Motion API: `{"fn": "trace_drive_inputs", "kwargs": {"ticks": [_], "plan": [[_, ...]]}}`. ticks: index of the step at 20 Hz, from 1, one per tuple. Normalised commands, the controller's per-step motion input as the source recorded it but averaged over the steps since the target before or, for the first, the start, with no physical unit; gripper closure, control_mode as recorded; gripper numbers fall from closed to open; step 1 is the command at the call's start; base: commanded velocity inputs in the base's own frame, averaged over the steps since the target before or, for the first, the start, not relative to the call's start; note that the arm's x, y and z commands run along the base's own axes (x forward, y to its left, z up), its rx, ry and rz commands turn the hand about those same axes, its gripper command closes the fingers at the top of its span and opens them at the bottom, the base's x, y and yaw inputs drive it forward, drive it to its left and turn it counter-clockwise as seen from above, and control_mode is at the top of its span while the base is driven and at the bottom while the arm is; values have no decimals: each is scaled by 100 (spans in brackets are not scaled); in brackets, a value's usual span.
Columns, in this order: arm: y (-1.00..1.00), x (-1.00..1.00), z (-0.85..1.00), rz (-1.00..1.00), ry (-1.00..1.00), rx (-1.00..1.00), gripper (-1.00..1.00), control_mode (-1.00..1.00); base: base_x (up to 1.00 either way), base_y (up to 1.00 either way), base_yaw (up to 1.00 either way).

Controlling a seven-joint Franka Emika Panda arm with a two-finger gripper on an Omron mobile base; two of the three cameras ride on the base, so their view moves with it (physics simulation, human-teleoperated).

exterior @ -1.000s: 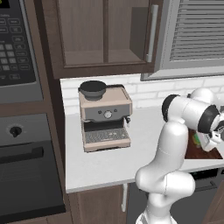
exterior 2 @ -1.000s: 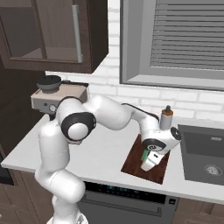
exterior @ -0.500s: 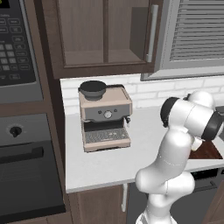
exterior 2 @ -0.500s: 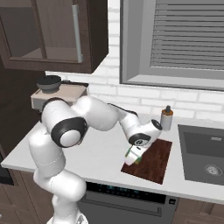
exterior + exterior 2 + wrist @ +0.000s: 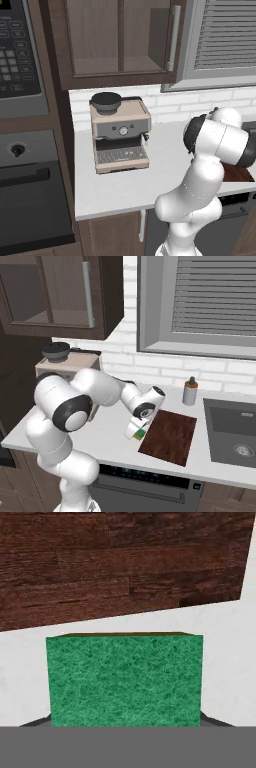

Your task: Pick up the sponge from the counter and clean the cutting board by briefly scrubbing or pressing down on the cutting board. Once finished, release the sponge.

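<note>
Looking from the left base view, the white arm bends up from the lower right and hides most of what it works on. A coffee machine (image 5: 120,132) stands on the grey-white tabletop (image 5: 125,185) near the wall. A small dark corner of the cutting board (image 5: 238,174) peeks out behind the arm at the right edge.

From the right base view, the fingers (image 5: 137,432) hang just beside the left edge of the cutting board (image 5: 169,436). They are pinched on the sponge (image 5: 140,434), which shows green and yellow at the tip of the hand. The sponge is over the tabletop (image 5: 107,436), right at the board's near left corner. A small bottle (image 5: 189,391) stands by the wall behind the board. A dark sink (image 5: 232,432) sits to the right.

From the hand view, the green top of the sponge (image 5: 125,679) sits big and close. Past it lies a strip of tabletop (image 5: 225,637), then the brown board (image 5: 120,562).
</note>
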Motion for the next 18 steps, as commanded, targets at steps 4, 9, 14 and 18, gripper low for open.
{"fn": "trace_drive_inputs", "kwargs": {"ticks": [4, 9, 14, 18], "plan": [[27, 0, 7, 1, 0, -5, 100, -100, 0, 0, 0], [35, 0, 0, 1, 0, -12, 100, -100, 0, 0, 0], [50, 0, 0, 0, 0, -14, 100, -100, 0, 0, 0], [42, 7, 0, 0, 0, -12, 100, -100, 0, 0, 0]]}}
